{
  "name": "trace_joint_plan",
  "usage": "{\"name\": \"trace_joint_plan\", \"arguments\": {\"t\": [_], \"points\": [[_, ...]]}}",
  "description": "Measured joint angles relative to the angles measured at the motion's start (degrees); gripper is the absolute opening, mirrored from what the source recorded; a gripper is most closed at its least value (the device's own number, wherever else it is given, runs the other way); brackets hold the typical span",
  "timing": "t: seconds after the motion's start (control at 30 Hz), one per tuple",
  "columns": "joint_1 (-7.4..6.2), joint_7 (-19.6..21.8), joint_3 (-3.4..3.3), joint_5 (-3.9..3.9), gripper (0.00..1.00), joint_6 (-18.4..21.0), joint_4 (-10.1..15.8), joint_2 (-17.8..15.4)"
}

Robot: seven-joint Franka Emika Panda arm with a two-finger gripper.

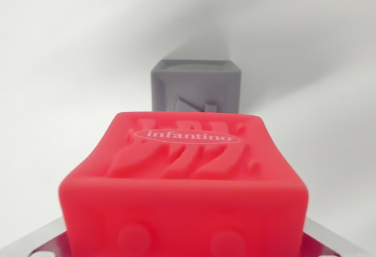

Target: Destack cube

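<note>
A red soft cube point(185, 180) with "infantino" moulded on its upper face fills the lower half of the wrist view, very close to the camera. It sits between the metal edges of my gripper point(185, 248), which show only at the bottom corners. The cube hides the fingers. Its sides bulge as if squeezed, and it seems to hang above the white surface. Behind it, farther off, a grey cube point(197, 86) stands on the surface, apart from the red one, with an embossed face turned to the camera.
A plain white surface point(64, 63) spreads out on all sides of both cubes. A soft shadow rises behind the grey cube.
</note>
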State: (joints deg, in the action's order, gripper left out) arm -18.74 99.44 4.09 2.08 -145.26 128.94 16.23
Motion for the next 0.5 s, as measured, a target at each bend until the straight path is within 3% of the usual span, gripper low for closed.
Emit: {"name": "trace_joint_plan", "arguments": {"t": [0.5], "points": [[0.0, -0.5, 0.05, -0.62, 0.0, 5.4, -0.5, -4.9]]}}
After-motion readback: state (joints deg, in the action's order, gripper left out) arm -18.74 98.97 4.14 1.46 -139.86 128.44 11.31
